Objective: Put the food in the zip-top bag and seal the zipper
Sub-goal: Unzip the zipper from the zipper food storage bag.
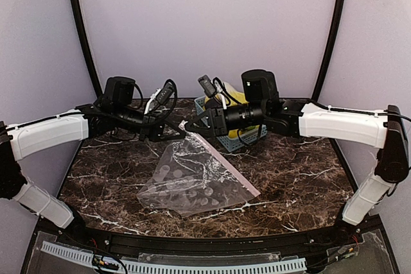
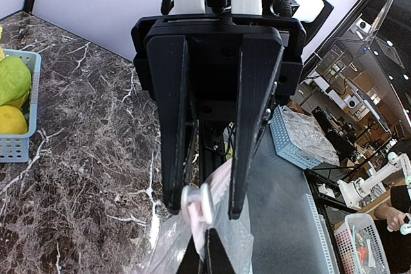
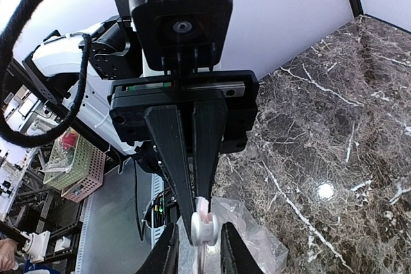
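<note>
Lying crumpled at the centre of the dark, white-veined marble table (image 1: 302, 165), the zip-top bag (image 1: 192, 181) was clear floppy film printed with white dots, and its far corner was raised off the surface. The zipper (image 1: 252, 188), a thin pale pink strip, ran along the bag's right edge up to that raised corner. The left gripper (image 2: 202, 258) was pinched flat on the zipper beside a small white rounded slider (image 2: 198, 202). The right gripper (image 2: 204, 208) faced it tip to tip, its black tapered fingers narrowly parted and straddling the slider. The food (image 2: 11, 80), yellow leafy and round pieces, sat in a light blue slatted plastic basket (image 2: 18, 147) just behind the right gripper.
</note>
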Tool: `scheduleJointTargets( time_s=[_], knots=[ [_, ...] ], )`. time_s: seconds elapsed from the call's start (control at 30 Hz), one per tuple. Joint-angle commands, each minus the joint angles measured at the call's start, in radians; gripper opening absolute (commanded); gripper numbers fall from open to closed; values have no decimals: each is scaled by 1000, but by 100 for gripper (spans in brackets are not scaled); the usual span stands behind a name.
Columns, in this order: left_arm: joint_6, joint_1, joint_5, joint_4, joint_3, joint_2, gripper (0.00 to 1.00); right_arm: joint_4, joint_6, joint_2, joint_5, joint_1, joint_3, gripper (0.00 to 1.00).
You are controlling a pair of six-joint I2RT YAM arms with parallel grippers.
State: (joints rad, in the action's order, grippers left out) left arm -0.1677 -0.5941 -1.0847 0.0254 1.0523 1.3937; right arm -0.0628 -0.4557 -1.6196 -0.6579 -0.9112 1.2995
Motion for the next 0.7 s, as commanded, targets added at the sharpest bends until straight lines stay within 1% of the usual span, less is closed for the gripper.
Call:
scheduleJointTargets(
  time_s=[0.0, 0.2, 0.37, 0.47, 0.5, 0.53, 0.57, 0.63, 0.67],
  knots=[
    [18, -7, -11, 25, 22, -1, 1, -50, -24, -8, -16, -7, 23, 20],
    [20, -9, -9, 27, 22, 1, 1, -59, -34, -7, -14, -8, 19, 13],
    [21, -9, -6, 33, 24, 2, 1, -63, -38, -8, -14, -8, 17, 2],
    [21, -9, -4, 33, 25, 1, 2, -62, -37, -8, -13, -8, 15, 0],
    [21, -9, -2, 32, 26, 2, 9, -61, -38, -9, -11, -8, 14, 0],
    [18, -9, -1, 32, 26, 1, 13, -61, -37, -9, -10, -8, 13, 0],
    [17, -9, -1, 30, 26, 2, 22, -61, -37, -9, -9, -8, 12, 0],
    [11, -9, -3, 24, 27, -1, 32, -61, -38, -11, -11, -8, 11, 0],
    [7, -9, -5, 21, 27, -2, 33, -60, -39, -11, -11, -8, 11, 0]
  ],
)
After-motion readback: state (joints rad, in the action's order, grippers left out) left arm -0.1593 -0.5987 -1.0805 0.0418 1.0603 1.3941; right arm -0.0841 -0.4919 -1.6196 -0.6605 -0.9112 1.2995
